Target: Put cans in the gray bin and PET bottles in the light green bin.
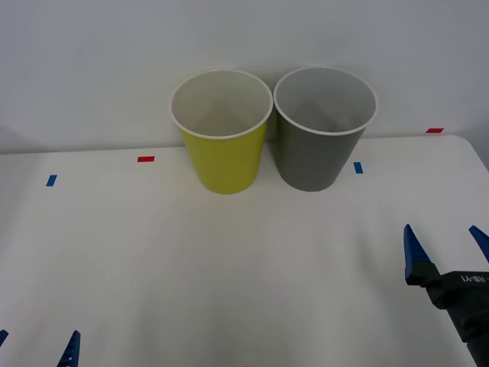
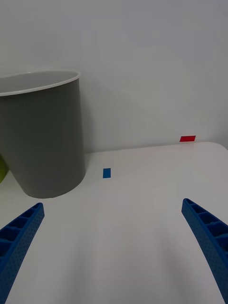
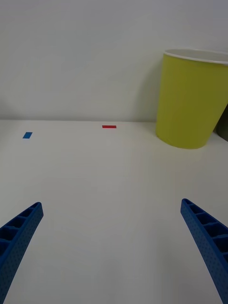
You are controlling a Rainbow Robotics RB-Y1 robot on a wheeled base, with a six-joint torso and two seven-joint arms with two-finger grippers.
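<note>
Right gripper (image 1: 447, 245), fingers spread, faces unlabelled gray bin (image 1: 319, 153).

We see a white bench (image 1: 229, 267) with little tape marks: a blue one (image 2: 107, 173) ahead of the right gripper (image 1: 447, 243), and a red one (image 2: 187, 138) farther off.

The right gripper (image 1: 447, 243) has blue, ribbed, tapering fingers (image 2: 209, 232) on a black body with white lettering; the left gripper (image 1: 38, 342) has matching blue ribbed fingers (image 3: 206, 237).
</note>
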